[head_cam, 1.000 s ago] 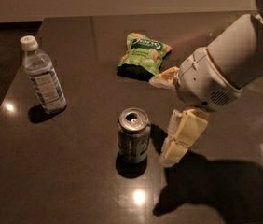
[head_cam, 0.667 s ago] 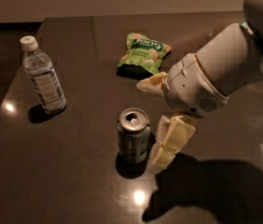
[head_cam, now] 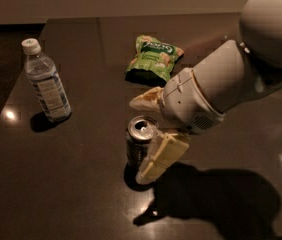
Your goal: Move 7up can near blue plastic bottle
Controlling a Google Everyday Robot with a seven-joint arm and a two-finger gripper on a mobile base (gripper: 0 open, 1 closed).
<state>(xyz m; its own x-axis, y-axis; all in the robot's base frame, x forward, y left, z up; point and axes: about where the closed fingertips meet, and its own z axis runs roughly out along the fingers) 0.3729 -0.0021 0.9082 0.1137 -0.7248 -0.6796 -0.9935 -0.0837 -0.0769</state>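
Nearest the camera, a dark shadow is being cast on the brown table by the arm. Just behind it, the gripper is being held low over the table with its fingers spread apart, and the can is being straddled by them. The near finger is being held at the can's right front side, touching or just beside it, which cannot be told. The far finger is being held behind the can with a gap showing. The can is being borne upright by the table, near its middle, with the silver top being turned up towards the camera. Well apart to the left and a little farther back, the bottle is being borne upright near the table's left edge, white cap on. Farther still, a green bag is being seen lying flat beyond the gripper
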